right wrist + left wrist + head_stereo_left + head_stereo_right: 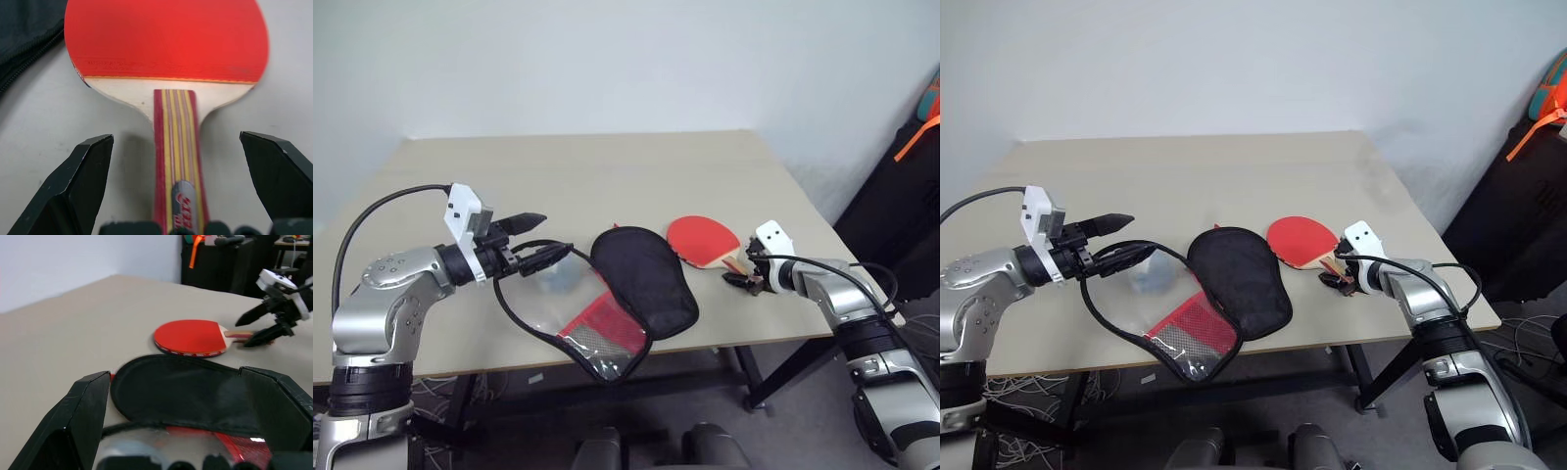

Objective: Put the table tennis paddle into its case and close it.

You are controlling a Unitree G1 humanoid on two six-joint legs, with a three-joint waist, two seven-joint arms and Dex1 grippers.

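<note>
The case [641, 284] is laid open on the table [607, 171], near its front edge, with one half spread flat and only the tip of the other half hanging over the edge. The paddle [703, 240] is laid flat on the table just to the right of the case, its handle turned toward the right gripper [741, 278]. The handle is flanked by that gripper's spread fingers. The left gripper [536, 240] is held to the left of the case, above the table.
</note>
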